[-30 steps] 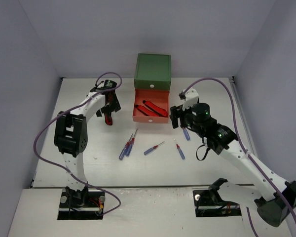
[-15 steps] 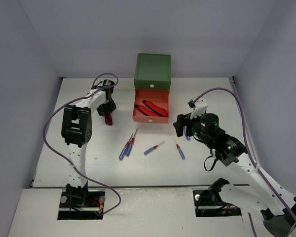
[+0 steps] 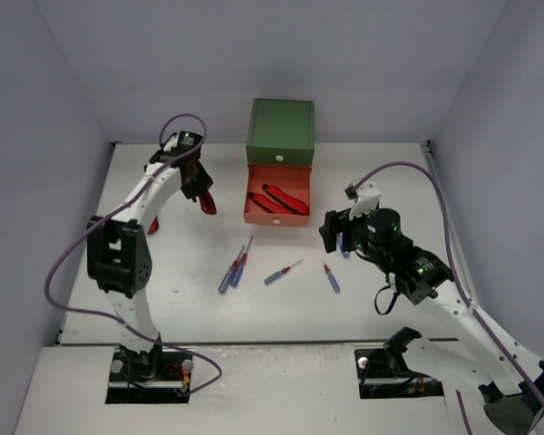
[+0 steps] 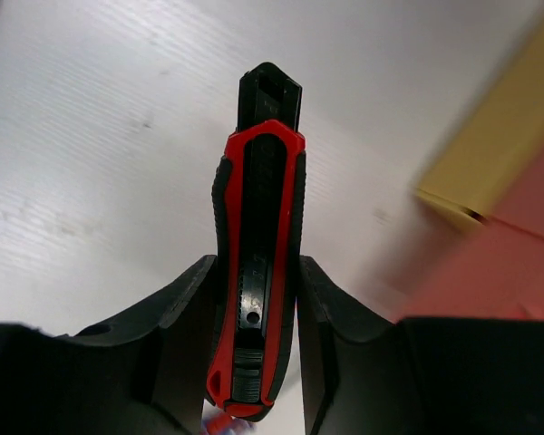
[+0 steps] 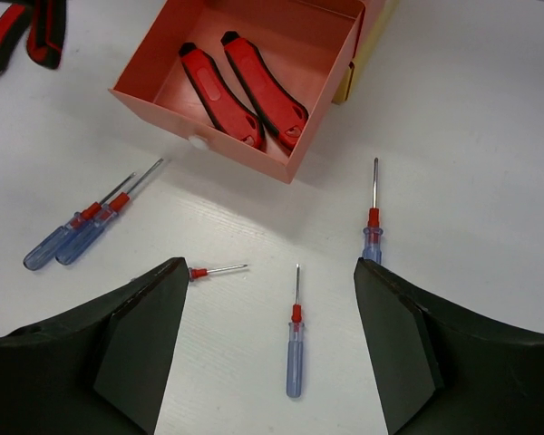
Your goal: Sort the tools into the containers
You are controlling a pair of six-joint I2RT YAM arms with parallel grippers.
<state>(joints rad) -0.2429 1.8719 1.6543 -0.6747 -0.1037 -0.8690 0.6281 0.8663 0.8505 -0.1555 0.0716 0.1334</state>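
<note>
Left tool [image 4: 258, 308]: narrow, its fingers are pressing both flat sides of a red-and-black utility knife [image 4: 258, 227], probably for carrying.
Knife place: it is hanging, as it seems, above the table [image 3: 390, 181], left of the open orange-red drawer [image 5: 290, 50].
Drawer: two similar knives [image 5: 240, 91] are lying inside, so this one probably belongs there.
Right tool [image 5: 270, 299]: it is standing wide and holding nothing, hovering over the blue-handled screwdrivers [image 5: 294, 349].
Left wrist view: here the grip is showing.
Right wrist view: here the drawer's contents are showing clearly.

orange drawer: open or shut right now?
Open. The orange-red drawer is pulled out forward from under the green drawer, its interior exposed, with two red-handled tools lying inside.
</note>
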